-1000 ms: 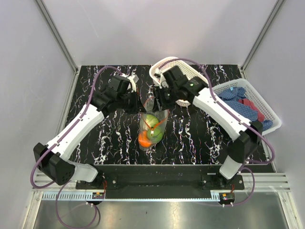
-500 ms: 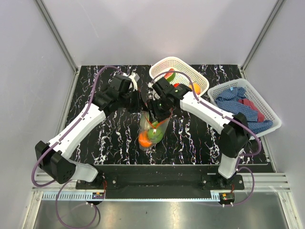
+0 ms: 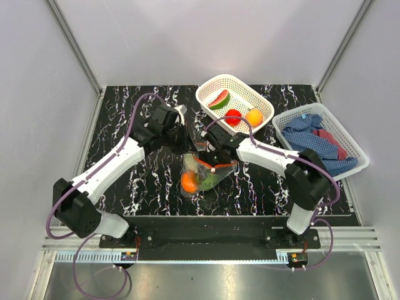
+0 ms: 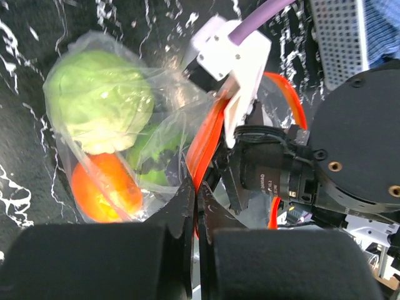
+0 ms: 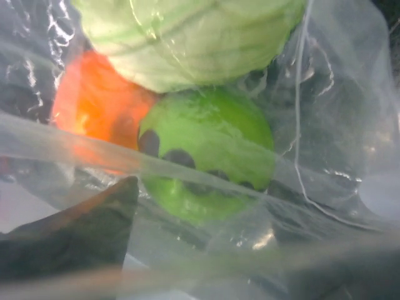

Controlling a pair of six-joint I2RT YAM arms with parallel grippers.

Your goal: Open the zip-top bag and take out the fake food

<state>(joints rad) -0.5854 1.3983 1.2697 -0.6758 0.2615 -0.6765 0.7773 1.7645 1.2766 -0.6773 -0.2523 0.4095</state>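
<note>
Where the zip-top bag (image 3: 209, 170) lies near the middle of the black marbled table (image 3: 262, 184), its mouth faces away from the arm bases, toward the two baskets. The left gripper (image 4: 195, 199) is pinched together on the bag's rim, at the orange-red zip strip (image 4: 209, 140), which runs up from between the fingers. The right gripper (image 3: 207, 159) reaches into the mouth beside it. In the right wrist view its fingers stand apart, with clear film draped across them.

Inside the bag sit a pale cabbage (image 4: 100, 103), an orange ball (image 4: 103, 194) and a green fruit (image 5: 206, 153), pressed together at the closed end. The green fruit is nearest the right gripper.

Beyond the bag's mouth, the white basket (image 3: 217, 83) holds a watermelon slice (image 3: 219, 99), a tomato (image 3: 233, 116) and a second orange ball (image 3: 254, 117). The other basket (image 3: 300, 111), at the table's right edge, holds blue and red cloths (image 3: 312, 134). Bare tabletop lies to the left of the bag and between the bag and the near edge.
</note>
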